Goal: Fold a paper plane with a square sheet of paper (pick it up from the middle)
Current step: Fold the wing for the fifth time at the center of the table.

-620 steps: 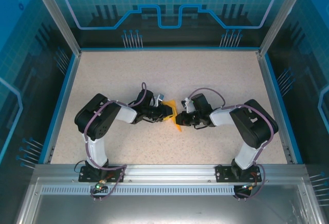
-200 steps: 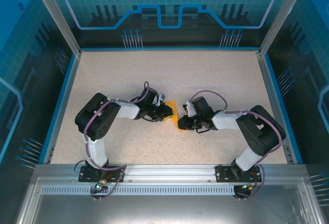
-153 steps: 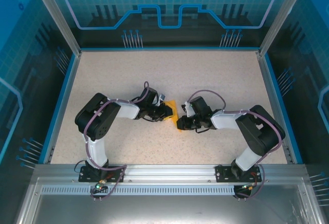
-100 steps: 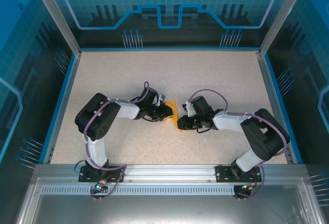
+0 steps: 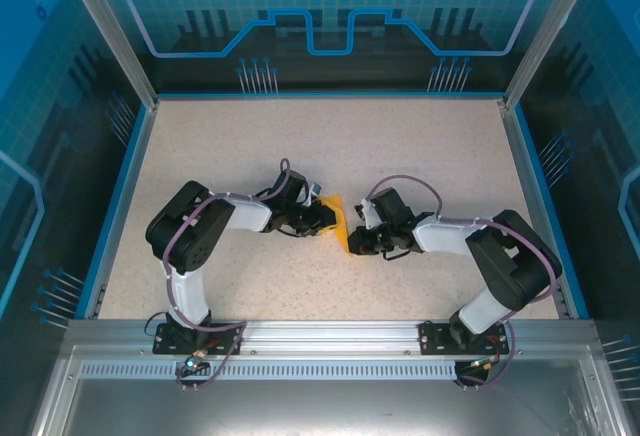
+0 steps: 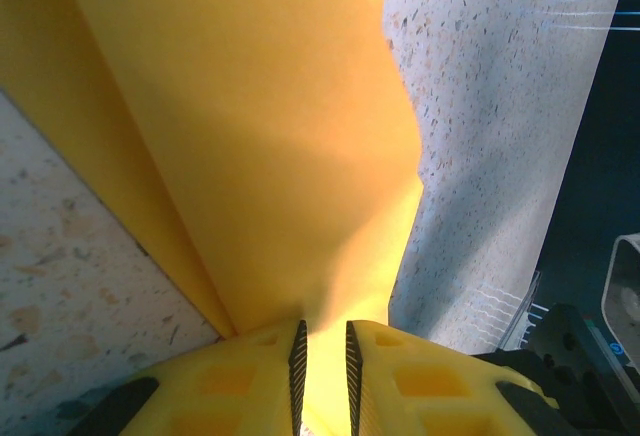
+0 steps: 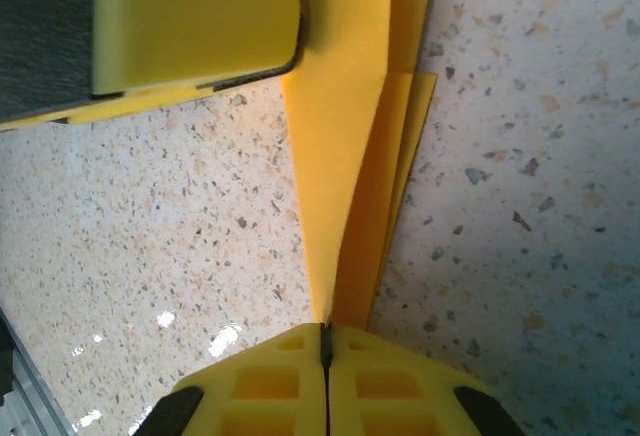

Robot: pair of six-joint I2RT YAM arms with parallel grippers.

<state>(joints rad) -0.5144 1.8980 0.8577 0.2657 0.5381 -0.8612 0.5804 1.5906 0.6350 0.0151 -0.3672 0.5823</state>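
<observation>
Between left pincer (image 5: 329,218) and right pincer (image 5: 351,240), folded paper (image 5: 341,225), long axis near-far.

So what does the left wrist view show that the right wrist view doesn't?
Left wrist: the left fingers parted over the paper, which spreads away as one broad, bowed sheet, and a dark wall past the table edge. Right wrist: the right fingers shut on the paper's narrow end, its separate folded layers, and one left finger seen side-on at top left. Both: orange-yellow paper at yellow fingers, with the speckled table behind.
</observation>
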